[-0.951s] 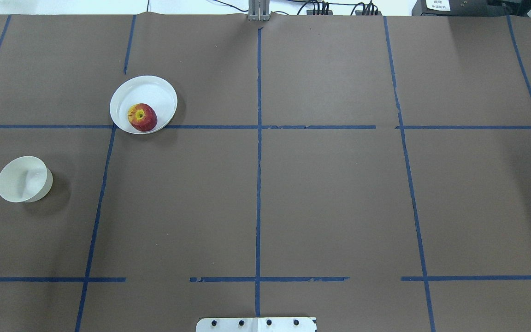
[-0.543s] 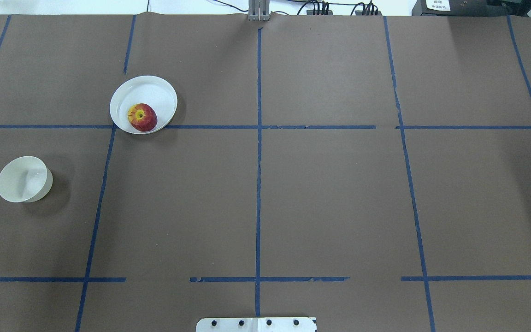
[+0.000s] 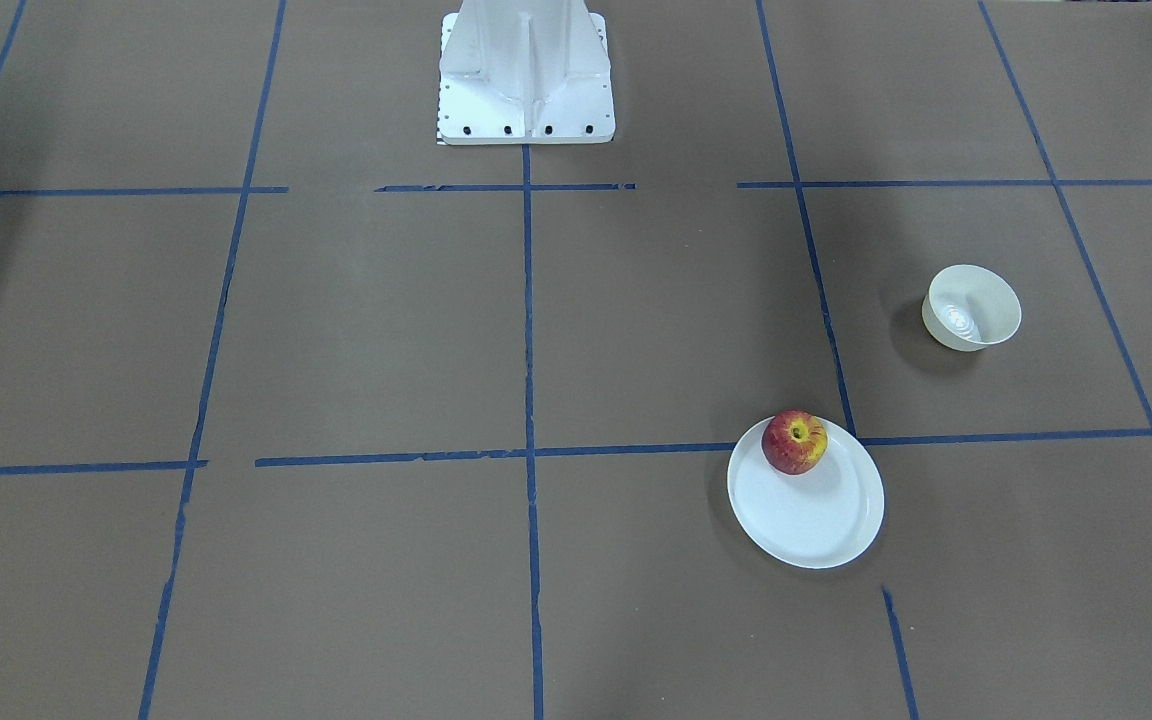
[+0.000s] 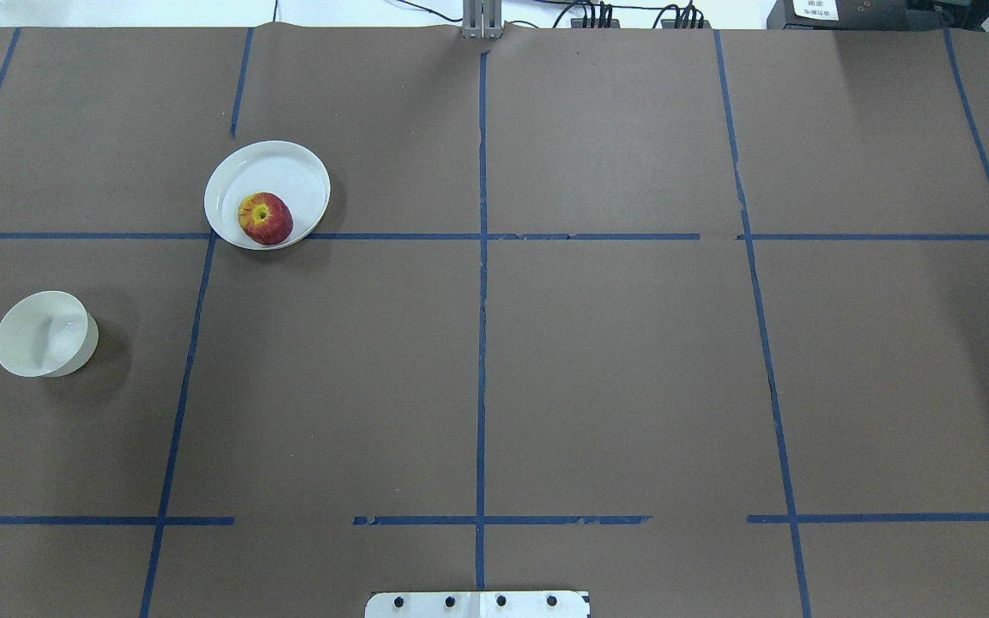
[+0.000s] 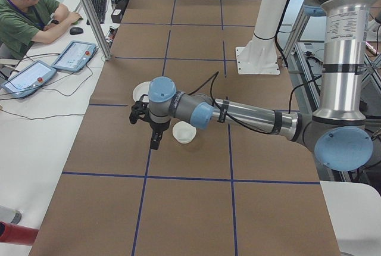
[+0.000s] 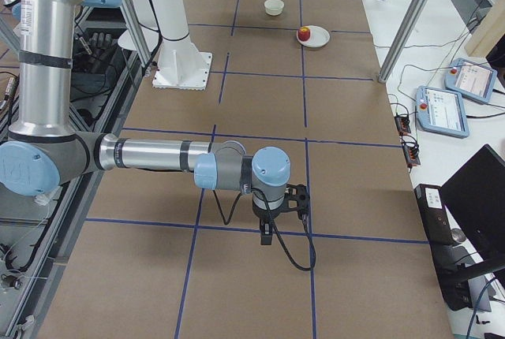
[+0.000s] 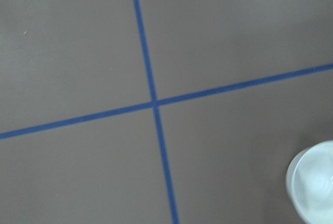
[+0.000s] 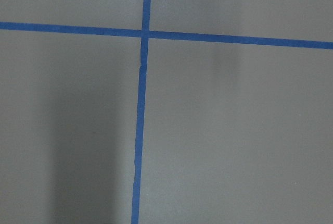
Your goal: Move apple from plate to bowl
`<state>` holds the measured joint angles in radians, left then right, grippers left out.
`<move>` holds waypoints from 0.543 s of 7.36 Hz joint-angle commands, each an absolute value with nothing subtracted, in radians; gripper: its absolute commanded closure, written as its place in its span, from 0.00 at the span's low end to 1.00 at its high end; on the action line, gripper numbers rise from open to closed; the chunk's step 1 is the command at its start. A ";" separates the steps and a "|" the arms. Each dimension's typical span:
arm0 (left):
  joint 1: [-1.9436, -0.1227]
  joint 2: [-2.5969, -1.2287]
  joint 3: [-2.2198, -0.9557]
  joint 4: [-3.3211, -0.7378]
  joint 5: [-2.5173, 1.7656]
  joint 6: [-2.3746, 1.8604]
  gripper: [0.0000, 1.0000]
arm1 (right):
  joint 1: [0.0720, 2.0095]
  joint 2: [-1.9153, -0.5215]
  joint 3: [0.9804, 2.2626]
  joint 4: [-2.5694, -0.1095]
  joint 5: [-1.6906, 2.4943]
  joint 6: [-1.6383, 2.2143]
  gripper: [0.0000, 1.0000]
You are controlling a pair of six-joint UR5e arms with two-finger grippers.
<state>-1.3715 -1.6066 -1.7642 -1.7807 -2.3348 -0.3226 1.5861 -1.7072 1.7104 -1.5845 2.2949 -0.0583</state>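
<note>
Close to my base plate point(image 4: 477, 603), the brown desk point(image 4: 615, 360) is crossed by blue tape lines point(image 4: 481, 343). My right arm point(image 6: 158, 154) reaches out low over the desk's right end. Its jaws point down above a tape crossing point(image 8: 143, 32), well apart from everything else. They show only from the side, so I cannot tell how far they are parted, but they grip nothing.

On my left side the bowl point(image 4: 46, 333) comes first, standing upright on the desk. My left arm point(image 5: 250, 113) stretches out to the left of it, with its jaws hanging over the desk near the bowl and clear of it. My left wrist camera catches only the bowl's rim in one corner. These jaws are open, though I cannot tell how far.

Farther out, and more toward the middle, lies the plate point(image 4: 288, 172), well apart from the bowl. The apple point(image 4: 265, 218) rests on it at the rim nearest me, stem hollow up, with nothing touching it.

Beyond the desk's far edge a person point(image 5: 24, 12) sits at a side table.
</note>
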 commanded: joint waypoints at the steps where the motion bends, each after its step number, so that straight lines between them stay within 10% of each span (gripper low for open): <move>1: -1.180 -1.811 -1.732 -1.775 -2.332 -0.686 0.00 | 1.586 -1.707 1.710 -1.585 2.295 -0.058 0.00; 4: -0.967 -2.026 -1.564 -1.778 -2.180 -0.952 0.00 | 1.586 -1.707 1.710 -1.585 2.295 -0.058 0.00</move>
